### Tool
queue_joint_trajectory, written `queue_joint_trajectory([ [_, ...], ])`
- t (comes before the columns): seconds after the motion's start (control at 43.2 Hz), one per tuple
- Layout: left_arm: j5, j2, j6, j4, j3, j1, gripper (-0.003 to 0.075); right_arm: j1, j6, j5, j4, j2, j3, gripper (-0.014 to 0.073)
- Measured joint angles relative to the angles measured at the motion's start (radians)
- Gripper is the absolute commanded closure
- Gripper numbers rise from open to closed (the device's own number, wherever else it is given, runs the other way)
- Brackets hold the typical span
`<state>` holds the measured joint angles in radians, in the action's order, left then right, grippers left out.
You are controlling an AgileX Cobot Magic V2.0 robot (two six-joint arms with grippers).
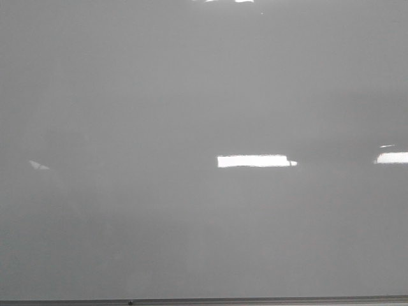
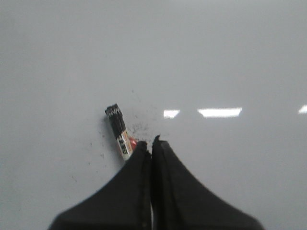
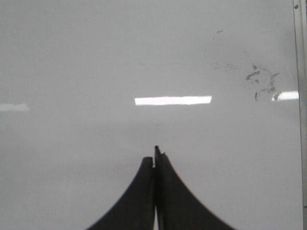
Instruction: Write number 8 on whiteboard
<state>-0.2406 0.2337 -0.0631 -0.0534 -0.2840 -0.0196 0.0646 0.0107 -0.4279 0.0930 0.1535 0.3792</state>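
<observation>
The whiteboard (image 1: 191,95) fills the front view, glossy pale grey and blank; no number 8 shows in any view. Neither gripper shows in the front view. In the left wrist view my left gripper (image 2: 151,143) is shut with its jaws pressed together and nothing between them, over the board (image 2: 216,57). A short marker (image 2: 120,132) with a black end and a white-and-orange label lies on the board just beside the left finger, its lower end hidden behind that finger. My right gripper (image 3: 154,155) is shut and empty over bare board (image 3: 96,57).
The board's thin dark frame edge (image 1: 204,301) runs along the bottom of the front view, and a metal frame strip (image 3: 300,96) shows in the right wrist view. Dark ink smudges (image 3: 261,81) lie near that strip. Fine ink specks (image 2: 141,127) surround the marker.
</observation>
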Motion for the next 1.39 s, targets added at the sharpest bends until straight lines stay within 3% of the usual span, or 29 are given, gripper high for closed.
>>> queue_joint_trajectory([
  [0.139,-0.035,0.177,0.000,0.000,-0.064,0.000,0.0735,0.000,0.000,-0.020,0.000,0.169,0.065,0.0653],
  [0.208,-0.037,0.248,0.000,0.000,-0.078,0.000,0.0682,0.000,0.000,-0.014,0.000,0.228,0.074,0.0588],
  [0.278,-0.023,0.293,0.000,0.000,-0.082,0.000,0.0551,0.000,0.000,-0.012,0.000,0.267,0.074,0.0445],
  [0.417,0.022,0.344,0.000,0.000,-0.083,0.000,0.0167,0.000,0.000,-0.010,0.000,0.295,0.074,0.0146],
  [0.509,0.049,0.363,0.000,-0.002,-0.084,0.000,0.0054,0.000,0.000,-0.008,0.000,0.295,0.074,0.0042],
  [0.718,0.069,0.422,0.000,-0.094,-0.084,0.000,0.0048,0.000,0.000,0.003,0.000,0.295,0.074,0.0034],
  [0.949,0.097,0.743,0.000,-0.222,-0.148,0.007,0.0048,0.000,0.000,0.006,0.000,0.295,0.074,0.0034],
  [1.273,0.215,1.073,0.000,-0.239,-0.284,0.039,0.0051,0.000,0.000,0.006,0.000,0.295,0.074,0.0034],
  [1.389,0.249,1.137,0.000,-0.239,-0.307,0.039,0.0117,0.000,0.000,0.006,0.000,0.295,0.074,0.0034],
])
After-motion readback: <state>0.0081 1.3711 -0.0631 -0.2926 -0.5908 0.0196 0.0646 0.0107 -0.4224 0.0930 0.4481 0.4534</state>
